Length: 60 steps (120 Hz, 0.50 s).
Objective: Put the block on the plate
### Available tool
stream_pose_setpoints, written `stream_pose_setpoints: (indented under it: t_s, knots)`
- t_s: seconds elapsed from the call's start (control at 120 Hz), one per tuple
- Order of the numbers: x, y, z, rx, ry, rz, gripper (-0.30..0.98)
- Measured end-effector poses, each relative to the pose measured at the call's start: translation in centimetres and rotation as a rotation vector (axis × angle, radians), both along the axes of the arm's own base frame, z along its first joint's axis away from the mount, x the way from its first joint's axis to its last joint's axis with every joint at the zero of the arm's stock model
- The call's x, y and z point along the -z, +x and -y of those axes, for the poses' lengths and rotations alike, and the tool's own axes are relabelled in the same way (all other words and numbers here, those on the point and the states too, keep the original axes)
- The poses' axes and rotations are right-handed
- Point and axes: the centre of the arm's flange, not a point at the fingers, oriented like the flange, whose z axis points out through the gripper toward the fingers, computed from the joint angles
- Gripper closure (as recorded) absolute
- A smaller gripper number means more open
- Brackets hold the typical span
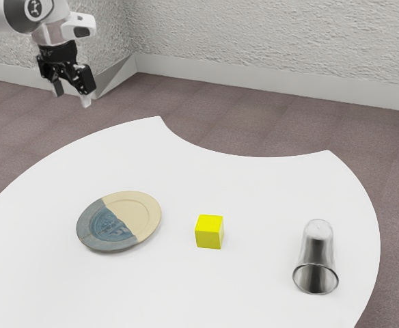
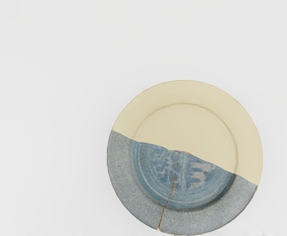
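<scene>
Block, a yellow cube, sat on the white desk, off the plate, just toward the exterior view's right of it. The fingers stood wide apart, with nothing held between them, up high and off toward the exterior view's upper left of the plate; the block lay lower than they did and well apart, farther away than the plate. Past the block from the plate was a silvery cup.
</scene>
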Motion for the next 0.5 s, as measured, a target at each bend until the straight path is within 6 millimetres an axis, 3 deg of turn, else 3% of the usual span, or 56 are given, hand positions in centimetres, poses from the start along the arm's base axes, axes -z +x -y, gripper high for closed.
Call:
stream_pose_setpoints:
  t_s: [0.1, 0.225, 0.383, 0.5]
  knots:
    - [0.6, 0.3, 2.1, 0.038, -0.015, -0.012, 0.0]
    - [4.0, 0.8, 5.3, 0.069, -0.038, -0.044, 0.0]
    - [10.2, 0.5, 12.1, 0.119, -0.034, -0.076, 0.0]
    - [12.8, 0.1, 17.4, 0.131, -0.038, -0.061, 0.0]
